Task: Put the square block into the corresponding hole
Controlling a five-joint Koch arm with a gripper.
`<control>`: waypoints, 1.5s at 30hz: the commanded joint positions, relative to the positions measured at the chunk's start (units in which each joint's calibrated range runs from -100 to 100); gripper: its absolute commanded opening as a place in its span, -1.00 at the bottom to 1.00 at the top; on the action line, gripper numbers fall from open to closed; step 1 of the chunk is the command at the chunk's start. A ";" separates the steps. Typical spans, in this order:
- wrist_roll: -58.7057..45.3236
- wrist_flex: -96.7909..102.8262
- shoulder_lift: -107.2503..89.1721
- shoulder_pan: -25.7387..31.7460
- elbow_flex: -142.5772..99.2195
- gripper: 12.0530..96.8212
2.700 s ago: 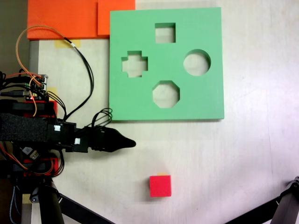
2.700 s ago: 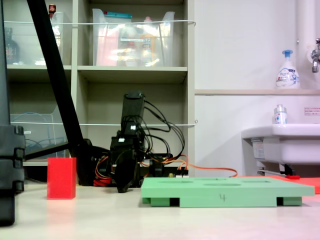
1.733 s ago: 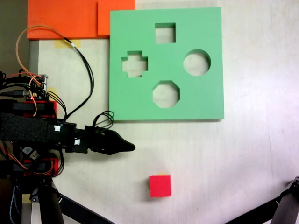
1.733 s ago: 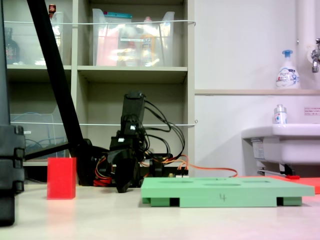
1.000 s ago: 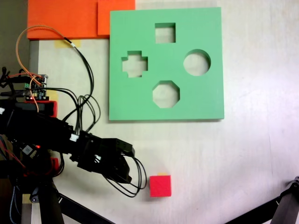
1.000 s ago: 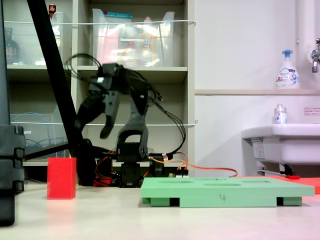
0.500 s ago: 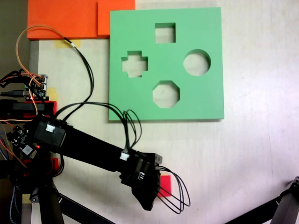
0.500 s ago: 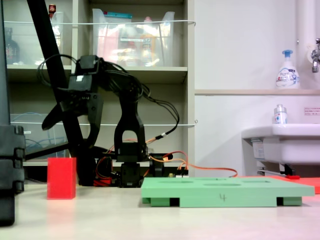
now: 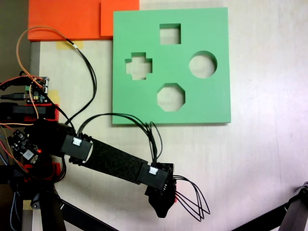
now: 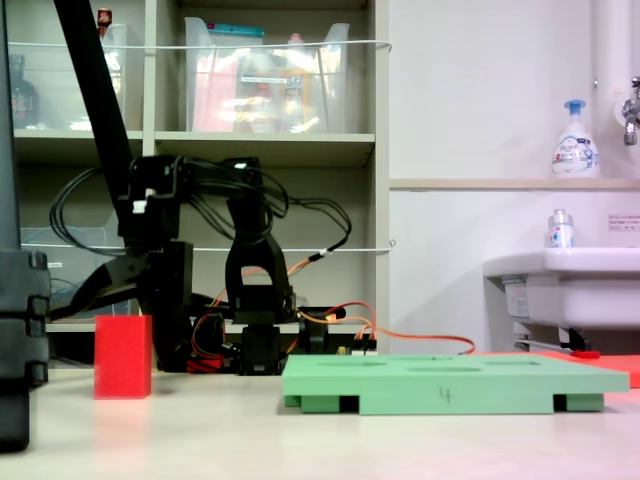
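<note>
The square block (image 10: 123, 357), a red cube, stands on the table at the left of a fixed view from the side. Seen from above, it lies almost wholly hidden under the gripper (image 9: 162, 201). My gripper (image 10: 130, 300) hangs open just above the cube, with one jaw splayed out to the left and the other pointing down beside it. It holds nothing. The corresponding hole (image 9: 170, 33) is the square cutout near the far edge of the green board (image 9: 211, 101), well away from the gripper. From the side the green board (image 10: 450, 385) lies flat at the right.
The board also has a cross cutout (image 9: 138, 66), a round cutout (image 9: 202, 64) and an octagonal cutout (image 9: 171, 96). Orange foam slabs (image 9: 67, 19) lie at the top left. Arm base and cables (image 9: 33, 101) sit left; tripod legs (image 9: 293, 211) cross the bottom corners.
The arm rose from rest beside its base, swung out over the red cube and came down. The jaws have opened. Cube and board have not moved.
</note>
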 commanded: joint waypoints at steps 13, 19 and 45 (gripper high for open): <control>-1.32 1.58 4.76 -1.03 3.04 -0.24; -1.27 1.10 5.46 -1.42 2.95 -0.50; 3.03 -9.50 -15.49 -0.34 5.34 -0.78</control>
